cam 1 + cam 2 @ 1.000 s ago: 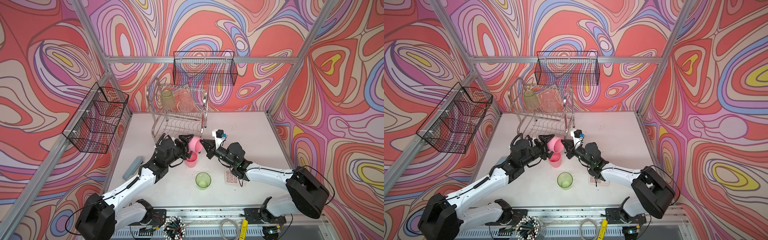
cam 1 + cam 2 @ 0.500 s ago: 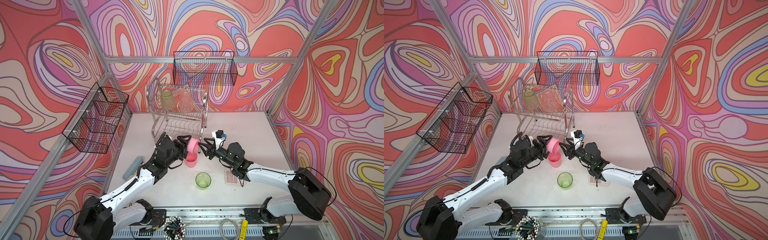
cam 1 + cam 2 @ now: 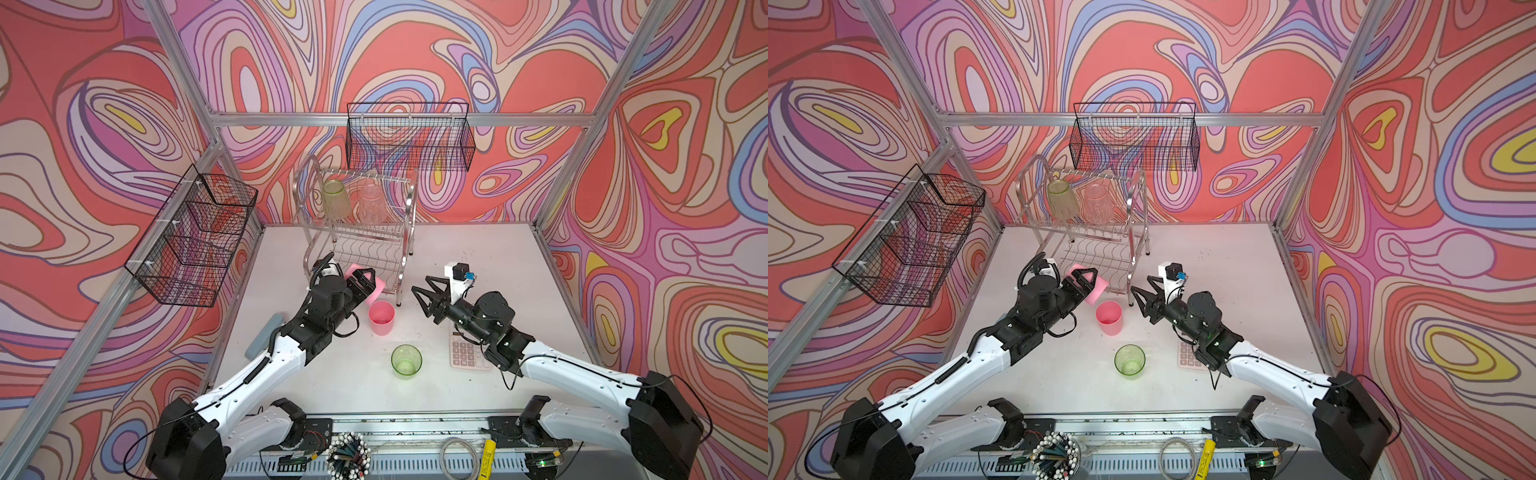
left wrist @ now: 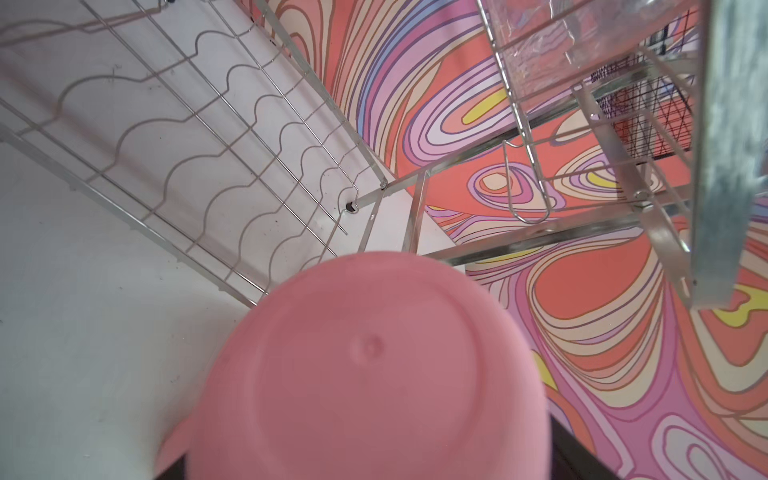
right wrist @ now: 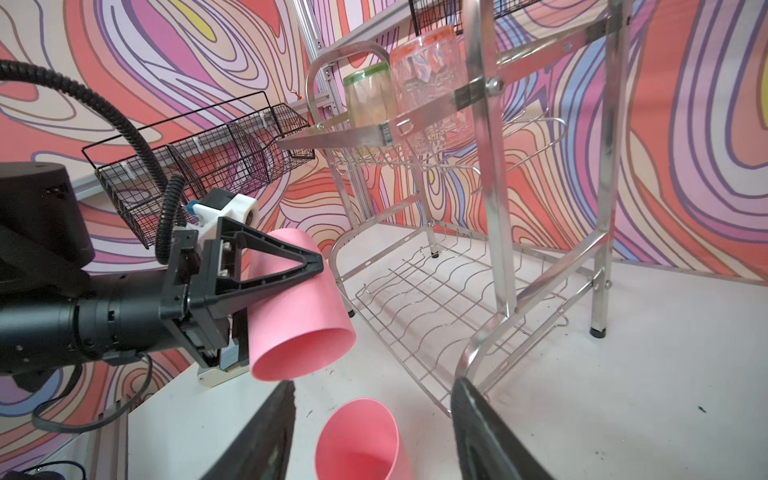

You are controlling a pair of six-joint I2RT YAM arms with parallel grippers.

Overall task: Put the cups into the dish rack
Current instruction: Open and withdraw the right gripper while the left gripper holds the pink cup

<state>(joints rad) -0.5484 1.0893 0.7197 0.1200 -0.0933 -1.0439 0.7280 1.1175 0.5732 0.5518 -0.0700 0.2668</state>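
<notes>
The left gripper (image 5: 286, 307) is clamped on an opaque pink plastic tumbler (image 5: 299, 332). One black triangular finger lies across the outer wall and the other presses from the opposite side. The cup is tilted in the grip, with its open mouth turned down and away from the wrist and its flat base (image 4: 374, 374) facing the wrist camera.

Straight ahead of these fingertips stands the shiny silver two-tier wire dish rack (image 3: 361, 249). The held cup hangs just beside the near corner of the lower tier; contact with the wire cannot be made out. High above the fingertips, on the upper tier, a translucent green tumbler (image 3: 336, 197) and a clear pinkish ribbed tumbler (image 3: 371, 203) sit upside down, side by side.

The right gripper (image 3: 420, 283) stands with its jaws spread wide and nothing between them, pointing toward the left gripper and the rack's front leg. Below and ahead of its fingertips a second opaque pink tumbler (image 3: 381, 318) stands upright on the white table (image 3: 478, 249), apart from both tools. Another translucent green tumbler (image 3: 406, 360) stands upright nearer the front edge of the table, left of the right arm. Under that arm's wrist lies a pale pink calculator (image 3: 467, 353).
</notes>
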